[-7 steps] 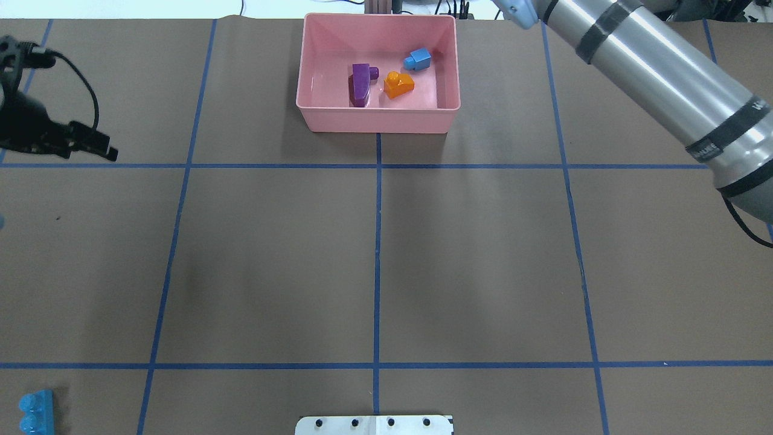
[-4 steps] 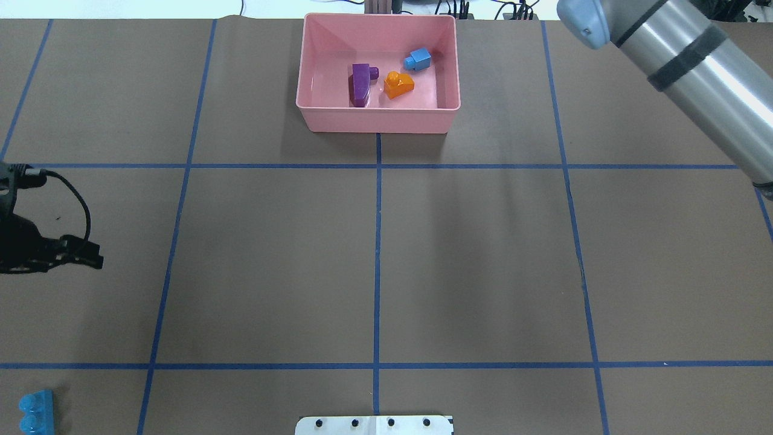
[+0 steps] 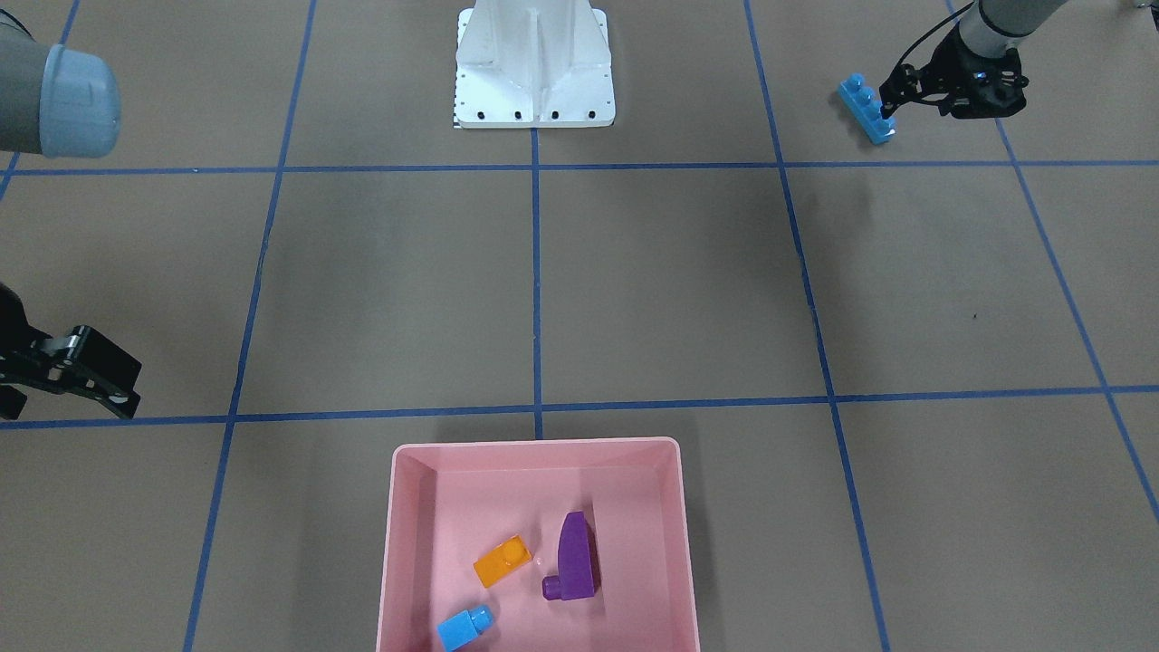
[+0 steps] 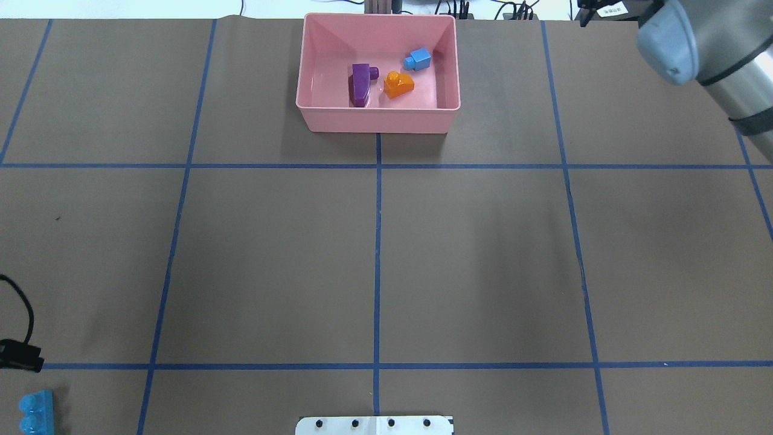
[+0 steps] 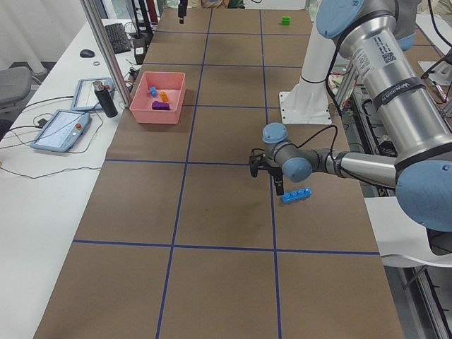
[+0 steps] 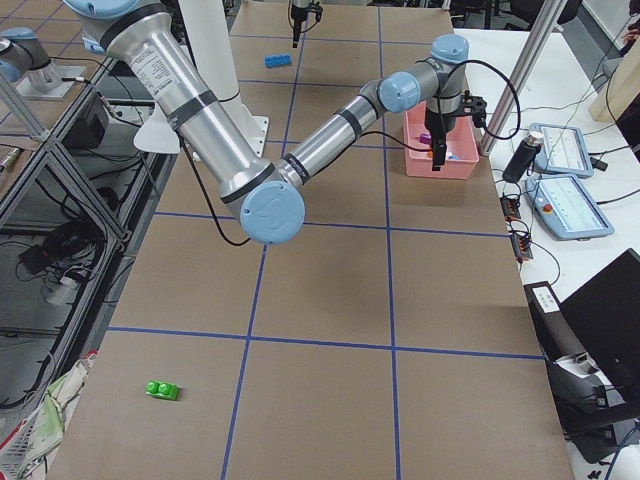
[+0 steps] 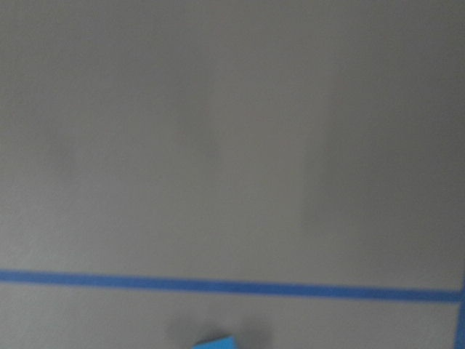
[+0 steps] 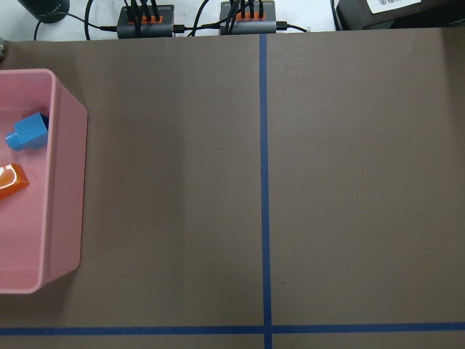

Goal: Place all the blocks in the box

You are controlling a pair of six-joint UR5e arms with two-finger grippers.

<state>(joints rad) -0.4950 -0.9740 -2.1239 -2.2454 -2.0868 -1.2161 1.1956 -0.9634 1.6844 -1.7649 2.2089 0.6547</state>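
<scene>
The pink box (image 3: 534,445) stands at the table's far middle (image 4: 377,121). It holds the purple sloped block (image 4: 360,83), the orange block (image 4: 398,84) and the small blue block (image 4: 418,58). The long blue block (image 3: 867,109) lies at the near left corner (image 4: 35,411). My left gripper (image 3: 895,100) looks open and hovers right beside the long blue block, also in the exterior left view (image 5: 265,176). My right gripper (image 3: 127,380) looks open and empty, just right of the box. The green block (image 6: 161,389) lies far off at the table's right end.
The white robot base (image 3: 534,81) stands at the near middle edge. Blue tape lines grid the brown table. A side table beyond the box carries tablets (image 5: 60,127) and a dark bottle (image 5: 106,99). Power strips (image 8: 196,14) sit past the far edge.
My left gripper has travelled along the left edge from the far side to the long blue block. My right arm has swung out to the right, away from the box.
</scene>
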